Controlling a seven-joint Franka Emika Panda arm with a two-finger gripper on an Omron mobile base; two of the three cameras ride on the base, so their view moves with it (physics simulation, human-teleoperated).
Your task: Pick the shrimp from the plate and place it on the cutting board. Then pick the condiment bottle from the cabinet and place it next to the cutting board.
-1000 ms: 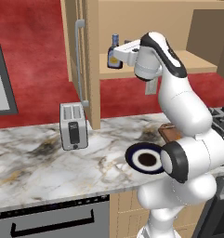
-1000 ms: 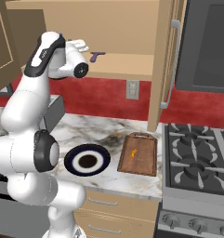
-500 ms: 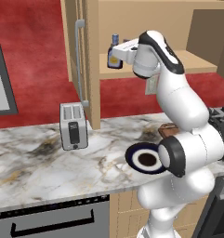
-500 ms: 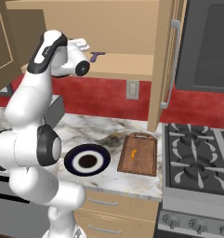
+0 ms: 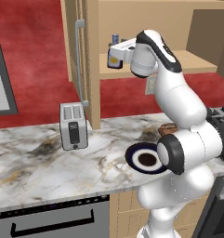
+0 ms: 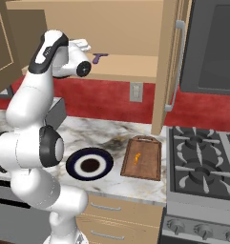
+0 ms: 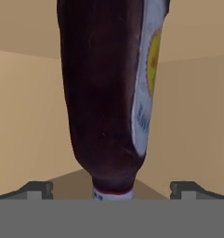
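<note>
Arm has pushed slightly deeper into the cabinet (image 5: 192,60) than a second ago; plate (image 6: 78,158) and board unchanged. Gripper (image 7: 112,193) is raised to shelf height, reaching in level, fingers (image 7: 36,189) spread wide, one each side of the bottle (image 7: 106,93), not touching it. Bottle stands on the shelf, between the fingertips. Shrimp (image 6: 137,158) lies on the cutting board (image 6: 142,159), well below the fingers.
</note>
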